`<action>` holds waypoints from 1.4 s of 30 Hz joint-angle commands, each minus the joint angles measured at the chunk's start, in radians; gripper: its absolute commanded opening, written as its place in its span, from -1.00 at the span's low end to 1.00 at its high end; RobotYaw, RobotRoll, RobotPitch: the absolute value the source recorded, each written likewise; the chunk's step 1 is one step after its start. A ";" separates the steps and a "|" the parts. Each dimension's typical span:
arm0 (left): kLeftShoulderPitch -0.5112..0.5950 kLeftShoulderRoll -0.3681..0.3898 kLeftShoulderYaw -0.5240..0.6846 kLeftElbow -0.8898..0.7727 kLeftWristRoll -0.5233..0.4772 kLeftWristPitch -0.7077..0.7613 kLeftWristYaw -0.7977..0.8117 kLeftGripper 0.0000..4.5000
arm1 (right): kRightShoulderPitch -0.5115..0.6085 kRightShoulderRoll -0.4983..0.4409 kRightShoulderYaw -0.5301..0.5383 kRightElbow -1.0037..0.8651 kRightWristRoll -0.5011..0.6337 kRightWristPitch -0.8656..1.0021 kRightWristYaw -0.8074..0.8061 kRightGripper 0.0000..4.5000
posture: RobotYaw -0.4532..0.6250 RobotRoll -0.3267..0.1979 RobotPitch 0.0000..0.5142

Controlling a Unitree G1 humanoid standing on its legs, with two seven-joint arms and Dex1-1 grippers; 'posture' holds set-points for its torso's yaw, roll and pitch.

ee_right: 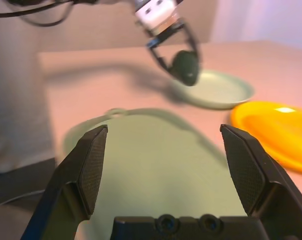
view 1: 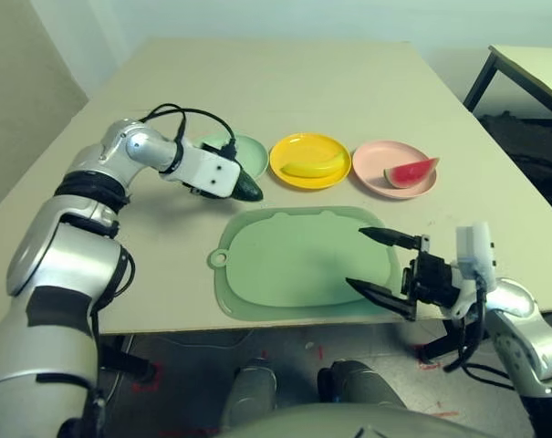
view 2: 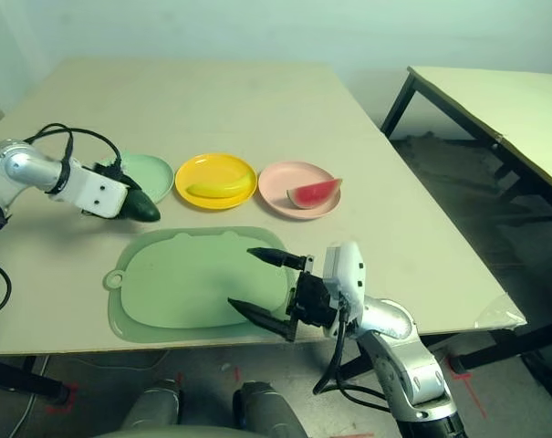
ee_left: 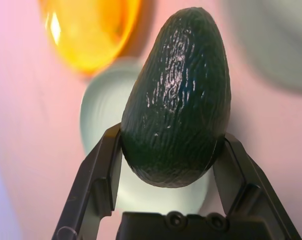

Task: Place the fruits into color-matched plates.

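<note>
L gripper (view 1: 242,187) clamps avocado (view 1: 248,189), held off table just beside mint plate (view 1: 248,151).
L arm bent, wrist angled down. R gripper (view 1: 382,271) low over mat (view 1: 294,265) edge, fingers wide, empty. L wrist view: avocado's pebbled skin betw both fingers (ee_left: 103,170).

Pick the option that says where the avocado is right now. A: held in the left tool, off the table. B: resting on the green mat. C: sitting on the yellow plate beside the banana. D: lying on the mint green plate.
A: the left tool is shut on the avocado, holding it in the air near the rim of the mint green plate, not set down on it.
</note>
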 commanded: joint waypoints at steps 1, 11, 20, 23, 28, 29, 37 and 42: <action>-0.032 -0.003 -0.003 0.058 0.068 0.099 0.111 0.28 | 0.004 0.020 -0.011 0.037 -0.080 -0.076 -0.053 1.00 | -0.16 0.25 -0.87; -0.031 -0.040 -0.040 0.125 0.205 0.267 0.337 0.28 | 0.037 0.040 0.022 0.059 -0.153 -0.143 -0.109 1.00 | -0.20 0.25 -0.88; -0.018 -0.110 -0.021 0.145 0.218 0.339 0.377 0.28 | 0.049 0.012 -0.002 0.055 -0.127 -0.131 -0.103 1.00 | -0.25 0.25 -0.84; -0.016 -0.125 -0.025 0.145 0.223 0.346 0.376 0.28 | 0.057 0.022 0.008 0.039 -0.124 -0.124 -0.115 1.00 | -0.26 0.25 -0.84; -0.012 -0.132 -0.026 0.146 0.227 0.350 0.376 0.77 | 0.073 0.024 0.019 0.019 -0.123 -0.116 -0.127 1.00 | -0.27 0.25 -0.84; -0.011 -0.132 -0.029 0.146 0.230 0.350 0.376 0.89 | 0.073 0.025 0.018 0.018 -0.123 -0.113 -0.131 1.00 | -0.27 0.25 -0.84; -0.007 -0.122 -0.023 0.147 0.241 0.343 0.373 0.99 | 0.057 0.026 0.013 0.034 -0.121 -0.107 -0.133 1.00 | -0.25 0.25 -0.84; -0.004 -0.101 0.010 0.138 0.212 0.314 0.362 0.99 | 0.050 0.034 -0.001 0.050 -0.139 -0.107 -0.168 1.00 | -0.24 0.25 -0.84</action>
